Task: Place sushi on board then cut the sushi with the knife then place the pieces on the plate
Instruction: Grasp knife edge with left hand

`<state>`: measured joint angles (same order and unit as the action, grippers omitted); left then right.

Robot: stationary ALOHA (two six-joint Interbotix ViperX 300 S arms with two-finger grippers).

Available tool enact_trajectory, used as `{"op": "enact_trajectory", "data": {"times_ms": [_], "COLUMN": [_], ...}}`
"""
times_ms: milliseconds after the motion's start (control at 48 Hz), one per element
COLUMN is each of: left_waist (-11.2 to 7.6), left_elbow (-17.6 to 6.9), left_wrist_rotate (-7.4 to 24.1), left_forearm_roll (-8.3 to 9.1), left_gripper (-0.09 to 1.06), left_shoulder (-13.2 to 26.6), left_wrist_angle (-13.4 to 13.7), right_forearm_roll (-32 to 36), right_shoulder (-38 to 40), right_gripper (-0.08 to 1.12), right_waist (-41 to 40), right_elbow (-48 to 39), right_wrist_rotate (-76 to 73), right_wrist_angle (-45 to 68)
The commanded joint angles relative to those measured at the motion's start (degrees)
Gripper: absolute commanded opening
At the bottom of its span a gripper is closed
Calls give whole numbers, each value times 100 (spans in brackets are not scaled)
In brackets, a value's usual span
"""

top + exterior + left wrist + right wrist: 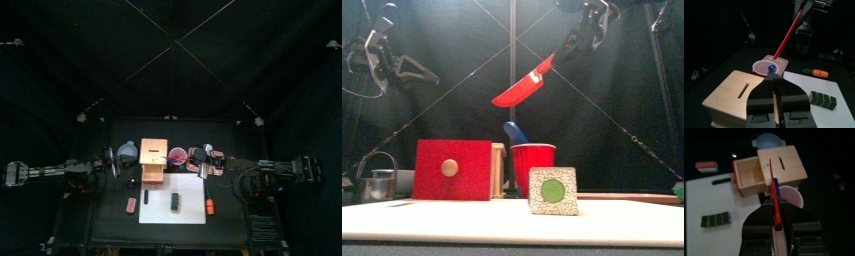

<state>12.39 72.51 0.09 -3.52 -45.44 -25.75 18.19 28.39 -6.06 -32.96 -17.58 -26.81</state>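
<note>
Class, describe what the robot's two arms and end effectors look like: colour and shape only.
The left arm and the right arm are black, slim and jointed. The left end effector and the right end effector each have two chunky black jaws that narrow toward their tips.

The sushi (175, 201) lies on the board (154, 212) — behind it stands the box (152, 160), with the bowl (127, 150) at its left and the cup (178, 155) at its right, a knife (513, 132) in it.

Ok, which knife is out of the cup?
The red knife, held in the air by the right tool; the blue knife stands in the red cup.
</note>
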Motion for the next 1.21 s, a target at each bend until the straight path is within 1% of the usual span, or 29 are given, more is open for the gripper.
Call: {"op": "enact_trajectory", "data": {"times_ms": [21, 104, 167, 250, 375, 438, 500, 667, 771, 854, 938, 1021, 1083, 1208], "left_waist": [-264, -396, -554, -712, -773, -809, -844, -835, -844, -835, -826, -817, -817, -809], "left_elbow": [-255, -308, -369, -422, -536, -615, -712, -800, -905, -984, -1055, -1107, -1125, -1125], "left_wrist_rotate": [-9, -9, -9, -9, -9, -18, -9, 9, -9, -9, 0, 9, 9, 0], "left_forearm_roll": [299, 378, 396, 396, 387, 387, 396, 378, 352, 316, 229, 149, 123, 123], "left_gripper": [42, 52, 61, 71, 83, 86, 86, 87, 86, 86, 86, 86, 86, 86], "left_shoulder": [360, 554, 721, 958, 1362, 1521, 1688, 1986, 2136, 2250, 2347, 2382, 2382, 2382], "left_wrist_angle": [-299, -589, -861, -1099, -1336, -1433, -1512, -1529, -1529, -1529, -1529, -1529, -1512, -1450], "right_forearm_roll": [-281, -352, -387, -448, -422, -413, -404, -439, -448, -457, -457, -457, -457, -466], "right_shoulder": [193, 167, 141, 97, 9, -35, -79, -149, -185, -220, -237, -246, -246, -246], "right_gripper": [47, 47, 47, 47, 47, 47, 47, 47, 47, 47, 47, 47, 47, 47], "right_waist": [-18, -18, -18, -18, 0, 9, 0, 26, 18, 26, 26, 35, 44, 79], "right_elbow": [-466, -703, -809, -905, -914, -905, -905, -896, -888, -888, -888, -888, -888, -888], "right_wrist_rotate": [18, 18, 9, 18, 26, 26, 26, 18, 18, 26, 26, 18, 18, 18], "right_wrist_angle": [1327, 1846, 2083, 2364, 2540, 2575, 2593, 2654, 2707, 2742, 2760, 2777, 2769, 2777]}}
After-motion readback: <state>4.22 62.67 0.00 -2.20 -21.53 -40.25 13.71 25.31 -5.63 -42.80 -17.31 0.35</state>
